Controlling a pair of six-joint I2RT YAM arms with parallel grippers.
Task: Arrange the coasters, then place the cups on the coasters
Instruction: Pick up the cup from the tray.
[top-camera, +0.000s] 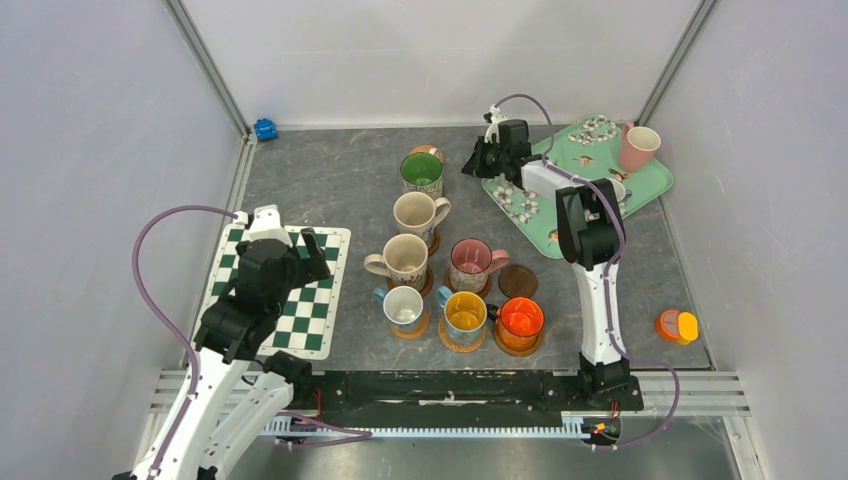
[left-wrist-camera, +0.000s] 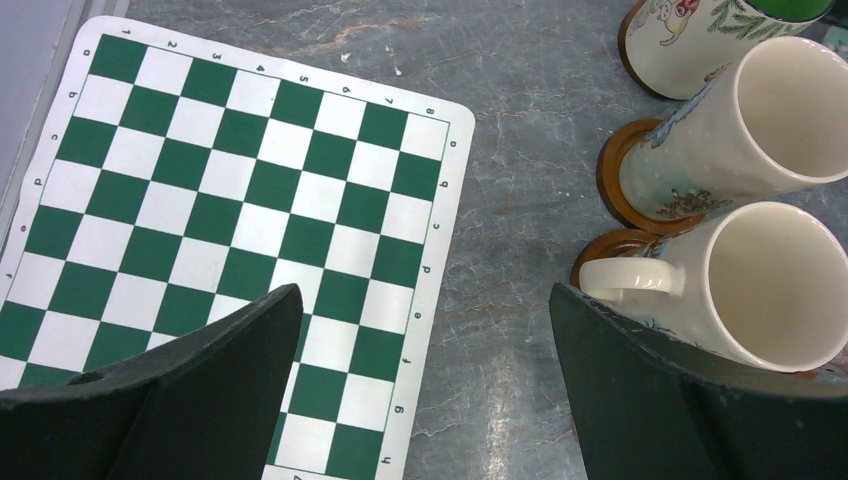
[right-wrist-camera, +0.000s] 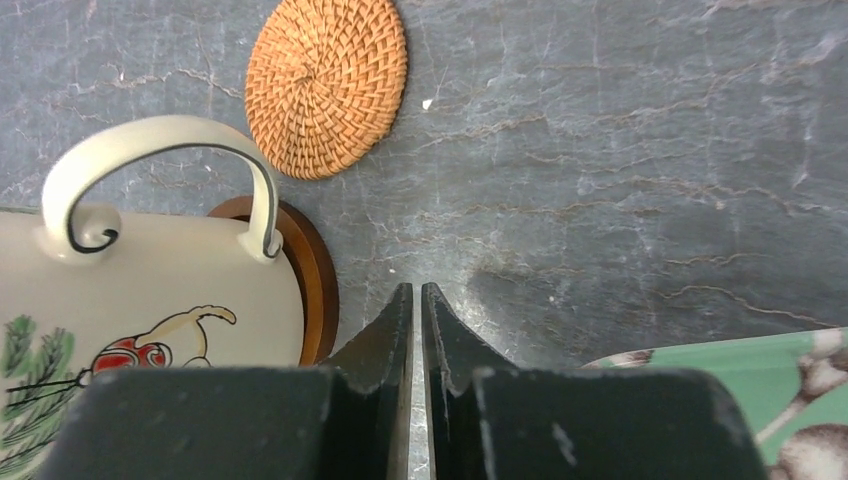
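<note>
the right gripper (right-wrist-camera: 416, 290) is pinched almost closed on nothing, low over the grey table (right-wrist-camera: 620, 150) between the mint tray (right-wrist-camera: 720, 370) and the green-inside mug (right-wrist-camera: 150, 270). just beyond its tips lies the woven coaster (right-wrist-camera: 325, 85), unoccupied, beside that mug's wooden coaster (right-wrist-camera: 312, 270). i'd guess it's lining up to shift that disc. a pink cup (top-camera: 638, 147) waits on the tray, and a brown coaster (top-camera: 518, 280) sits cupless. the left gripper (left-wrist-camera: 425, 295) gapes wide, empty, over the checkered mat (left-wrist-camera: 230, 200), out of the way.

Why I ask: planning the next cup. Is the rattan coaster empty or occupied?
Empty. The rattan coaster lies bare in the right wrist view, whole weave showing.
</note>
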